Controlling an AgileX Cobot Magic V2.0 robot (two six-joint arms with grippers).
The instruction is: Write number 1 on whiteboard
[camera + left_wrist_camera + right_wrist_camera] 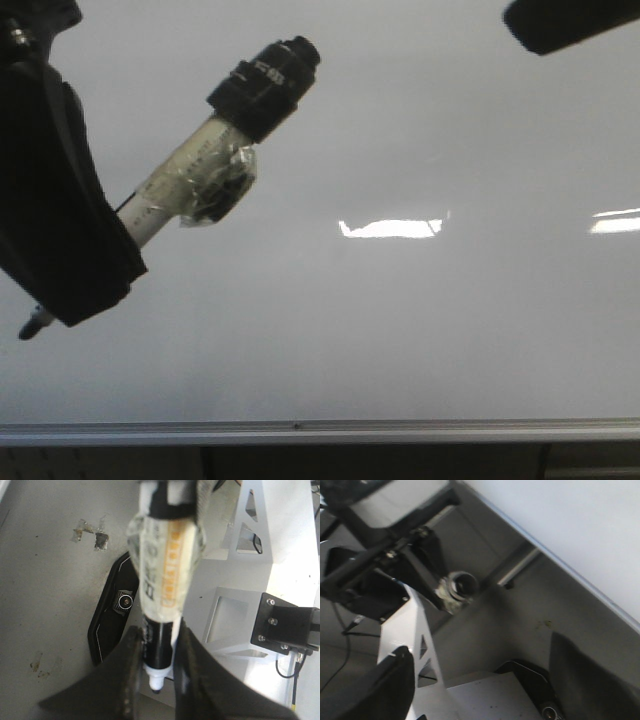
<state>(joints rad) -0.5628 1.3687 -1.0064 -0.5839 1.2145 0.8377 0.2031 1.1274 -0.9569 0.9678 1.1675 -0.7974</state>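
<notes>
The whiteboard [400,330] fills the front view, glossy and pale grey, with a silver frame strip [320,432] along its bottom edge. No black stroke of the number 1 shows on it. My left gripper [95,285] is at the far left, in front of the board, shut on a taped white-and-black marker [195,170]. The marker's tip [30,325] points down-left. In the left wrist view the gripper [157,652] clamps the marker [162,580] near its nib. My right gripper [487,680] is open and empty, and only a dark part of it [570,20] shows at the top right.
Two bright light reflections [390,228] [615,222] lie on the board. Below the board, the wrist views show the white robot base [250,580], a black camera mount [112,615] and grey floor [45,580]. The board's edge [560,565] crosses the right wrist view.
</notes>
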